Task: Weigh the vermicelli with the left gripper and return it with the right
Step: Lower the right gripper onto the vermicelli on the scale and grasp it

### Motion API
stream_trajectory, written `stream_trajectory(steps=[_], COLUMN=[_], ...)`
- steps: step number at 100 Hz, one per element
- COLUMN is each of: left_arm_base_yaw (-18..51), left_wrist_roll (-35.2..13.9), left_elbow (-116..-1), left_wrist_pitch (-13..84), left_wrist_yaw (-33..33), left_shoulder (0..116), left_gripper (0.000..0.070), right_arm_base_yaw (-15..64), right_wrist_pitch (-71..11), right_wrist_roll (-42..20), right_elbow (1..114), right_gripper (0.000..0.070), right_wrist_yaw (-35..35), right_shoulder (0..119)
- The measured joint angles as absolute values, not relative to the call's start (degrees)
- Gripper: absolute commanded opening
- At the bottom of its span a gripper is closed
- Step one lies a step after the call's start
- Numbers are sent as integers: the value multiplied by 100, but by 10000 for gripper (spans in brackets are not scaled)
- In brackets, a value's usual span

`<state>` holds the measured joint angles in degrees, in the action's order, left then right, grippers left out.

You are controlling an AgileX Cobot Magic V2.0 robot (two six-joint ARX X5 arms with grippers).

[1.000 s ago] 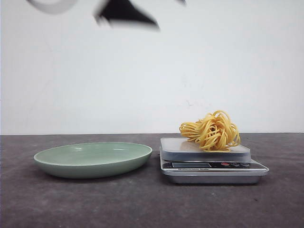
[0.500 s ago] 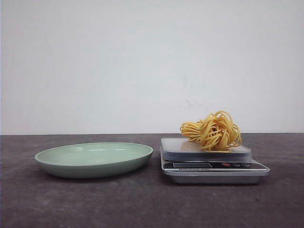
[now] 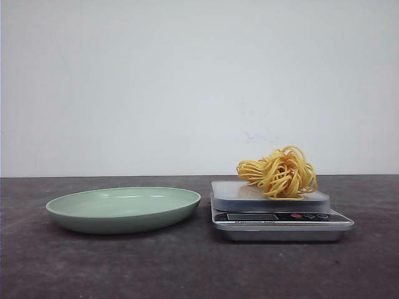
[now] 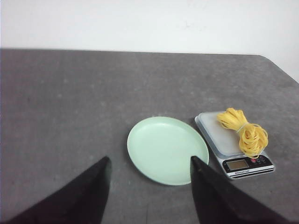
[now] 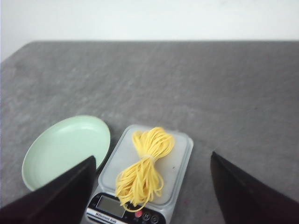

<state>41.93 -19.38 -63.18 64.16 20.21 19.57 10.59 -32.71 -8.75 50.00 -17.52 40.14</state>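
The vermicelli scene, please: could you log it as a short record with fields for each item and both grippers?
vermicelli: yellow clump resting on the scale's platform, off-centre
scale: on the table to the right of the plate, display facing the front camera, reading too small to tell
plate: pale green, empty
table: dark grey surface
left gripper: open, raised above the table, holding nothing
right gripper: open, raised over the scale area, holding nothing
stage: vermicelli on the scale, return to plate not yet done

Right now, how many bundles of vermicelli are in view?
1. The vermicelli lies on the scale, right of the green plate, which holds none. Nothing seems hidden.
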Motion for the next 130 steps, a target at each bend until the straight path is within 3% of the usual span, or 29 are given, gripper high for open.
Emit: stream_trajectory(steps=[19, 57, 107, 111, 130], left_arm_base_yaw=[4193, 4193, 4193, 4193, 4193], left_wrist_roll=[-2228, -2274, -2274, -2274, -2272], left_elbow=[-5802, -5645, -5645, -5645, -5645], left_wrist_pitch=[6410, 6407, 6410, 6410, 6412], left_wrist_yaw=[2047, 2119, 2119, 2119, 2119], left_shoulder=[1776, 1778, 1778, 1778, 1776], left_gripper=[312, 311, 311, 311, 311], right_arm_base_yaw=[1546, 2305, 2471, 2477, 2604], right_wrist_pitch=[-2947, -2150, -2469, -2556, -2718], right_wrist_roll=[-886, -1125, -1243, -1245, -1253], right_elbow=[5000, 5022, 6066, 6066, 6064], right_gripper=[493, 463, 459, 431, 98], right_wrist_yaw=[-1599, -1308, -913, -897, -631], right_shoulder=[4729, 7116, 9096, 9148, 9207])
